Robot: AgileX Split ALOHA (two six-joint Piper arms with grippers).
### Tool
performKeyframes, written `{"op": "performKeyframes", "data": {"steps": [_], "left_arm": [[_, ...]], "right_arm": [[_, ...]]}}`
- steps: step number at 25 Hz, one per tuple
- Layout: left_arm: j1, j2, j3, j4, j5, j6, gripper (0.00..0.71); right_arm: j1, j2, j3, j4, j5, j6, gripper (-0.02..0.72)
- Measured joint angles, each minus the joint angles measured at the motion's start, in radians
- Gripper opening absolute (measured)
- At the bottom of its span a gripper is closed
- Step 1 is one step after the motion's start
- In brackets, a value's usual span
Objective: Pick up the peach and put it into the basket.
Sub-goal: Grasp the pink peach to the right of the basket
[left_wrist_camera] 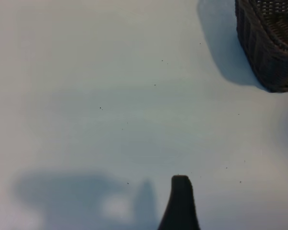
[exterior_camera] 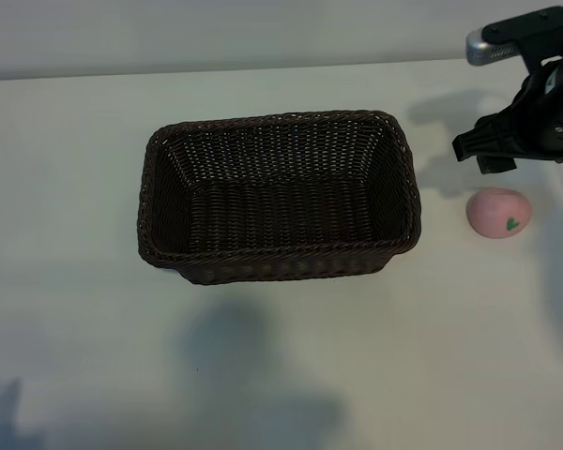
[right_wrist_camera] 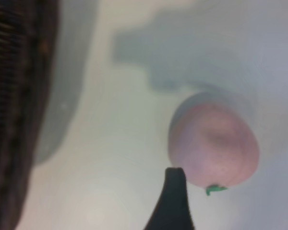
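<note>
Peach (exterior_camera: 498, 213) on my exterior view lies on the white table (exterior_camera: 75, 187), to the right of the wicker basket (exterior_camera: 279, 255) and apart from it. It is pale pink, with a small green leaf mark on the side facing the near edge. The basket stands upright near the middle of the table, dark brown, rectangular with rounded corners, and I see nothing inside it.

My right gripper (exterior_camera: 495, 155) hangs over the table just beyond the peach, at the picture's right edge, pointing steeply down. Its jaws stand spread and hold nothing. On the right wrist camera one dark fingertip (right_wrist_camera: 174, 191) shows just beside the peach (right_wrist_camera: 213, 146); I cannot tell whether it touches. The basket wall (right_wrist_camera: 17, 110) fills the left side of that view.

My left arm is parked outside the exterior view. Its wrist camera shows one fingertip (left_wrist_camera: 180, 201) over bare table and a corner of the basket (left_wrist_camera: 271, 43). That gripper is released, holding nothing.
</note>
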Motion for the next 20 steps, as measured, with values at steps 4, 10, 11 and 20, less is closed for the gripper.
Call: {"op": "performKeyframes", "data": {"steps": [4,10,11,20], "left_arm": [[0.0,0.0,0.0,0.0,0.0,0.0,0.592],[0.0,0.0,0.0,0.0,0.0,0.0,0.592],[0.0,0.0,0.0,0.0,0.0,0.0,0.592],[0.0,0.0,0.0,0.0,0.0,0.0,0.592]], "right_arm": [[-0.009,0.078,-0.009,-0.03,0.007,0.055,0.595],[-0.062,0.169,-0.009,-0.03,0.007,0.073,0.595],[-0.064,0.18,-0.009,-0.03,0.007,0.072,0.595],[-0.066,0.249,-0.009,0.06,-0.027,0.001,0.595]]}}
